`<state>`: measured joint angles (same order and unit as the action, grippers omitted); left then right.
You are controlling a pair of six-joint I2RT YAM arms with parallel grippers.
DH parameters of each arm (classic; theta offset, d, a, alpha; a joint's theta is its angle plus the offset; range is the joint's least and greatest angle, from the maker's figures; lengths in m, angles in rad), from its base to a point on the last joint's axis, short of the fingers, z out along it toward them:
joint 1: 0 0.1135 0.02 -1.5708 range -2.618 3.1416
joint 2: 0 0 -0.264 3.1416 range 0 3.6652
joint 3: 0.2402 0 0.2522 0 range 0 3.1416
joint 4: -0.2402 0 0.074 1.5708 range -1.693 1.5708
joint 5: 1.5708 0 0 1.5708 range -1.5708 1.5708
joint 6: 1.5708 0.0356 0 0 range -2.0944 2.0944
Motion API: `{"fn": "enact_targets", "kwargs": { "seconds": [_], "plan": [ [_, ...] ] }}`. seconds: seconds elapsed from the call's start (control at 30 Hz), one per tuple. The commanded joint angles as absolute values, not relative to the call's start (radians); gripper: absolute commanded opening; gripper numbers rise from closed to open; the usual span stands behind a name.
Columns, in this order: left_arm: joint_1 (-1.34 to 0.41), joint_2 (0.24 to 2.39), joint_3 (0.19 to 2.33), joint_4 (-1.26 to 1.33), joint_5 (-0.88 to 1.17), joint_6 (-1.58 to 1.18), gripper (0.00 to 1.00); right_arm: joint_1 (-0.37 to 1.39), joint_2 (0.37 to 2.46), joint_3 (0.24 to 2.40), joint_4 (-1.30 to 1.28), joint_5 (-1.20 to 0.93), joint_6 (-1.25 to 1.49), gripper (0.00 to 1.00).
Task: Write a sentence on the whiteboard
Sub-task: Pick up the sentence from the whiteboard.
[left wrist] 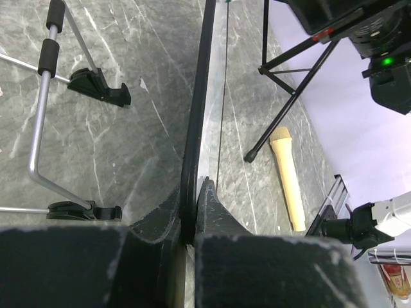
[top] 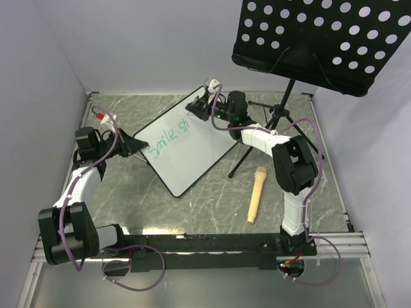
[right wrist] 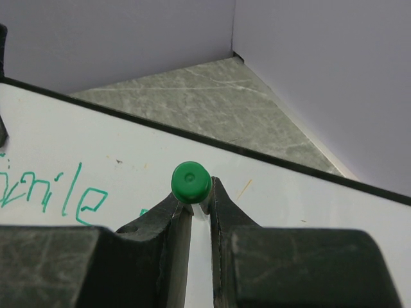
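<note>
**Progress.** The whiteboard (top: pixel 192 157) sits at mid-tabletop, turned at an angle to the arms. The left wrist view shows a wire leg (left wrist: pixel 37 115) with black feet behind it, so it is probably propped at a tilt rather than lying flat. The sentence (top: pixel 168 136) is begun in teal along the board's far long edge. "Smile," is legible, followed by two letters that read as "sh". The second word is judged incomplete, and any further words are not yet written. Blank board remains beyond the last letter, enough by eye for the line to run on.

**Jaws.** The left jaws are closed on the board's black frame (left wrist: pixel 196 115) at its left end and appear to steady it. The right jaws grip a green marker (right wrist: pixel 191 181) over the far edge, just past the last letter. Only the marker's butt end shows, so contact between tip and board cannot be confirmed.

**Surface and room.** The tabletop (top: pixel 212 215) is grey with pale marbling and looks matt and level. A metal rail (top: pixel 212 242) carrying both arm bases runs along its near edge. Plain pale walls (top: pixel 148 45) enclose it on the left, far and right sides. A black perforated music stand (top: pixel 321 38) on a tripod stands at the far right, with one tripod leg reaching close to the board's right corner. A beige microphone-shaped object (top: pixel 256 194) lies on the tabletop to the right of the board, apart from it.
</note>
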<state>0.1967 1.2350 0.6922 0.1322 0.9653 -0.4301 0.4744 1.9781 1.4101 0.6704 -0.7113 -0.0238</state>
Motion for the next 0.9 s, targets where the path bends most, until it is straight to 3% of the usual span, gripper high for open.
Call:
{"fn": "enact_targets", "kwargs": {
  "seconds": [0.0, 0.87],
  "plan": [
    [0.183, 1.262, 0.678, 0.055, 0.824, -0.135, 0.01, 0.488, 1.991, 1.45, 0.692, -0.71, -0.029, 0.0],
    [0.183, 1.262, 0.678, 0.055, 0.81, -0.143, 0.01, 0.483, 1.853, 1.325, 0.779, -0.712, -0.014, 0.0]
  ]
}}
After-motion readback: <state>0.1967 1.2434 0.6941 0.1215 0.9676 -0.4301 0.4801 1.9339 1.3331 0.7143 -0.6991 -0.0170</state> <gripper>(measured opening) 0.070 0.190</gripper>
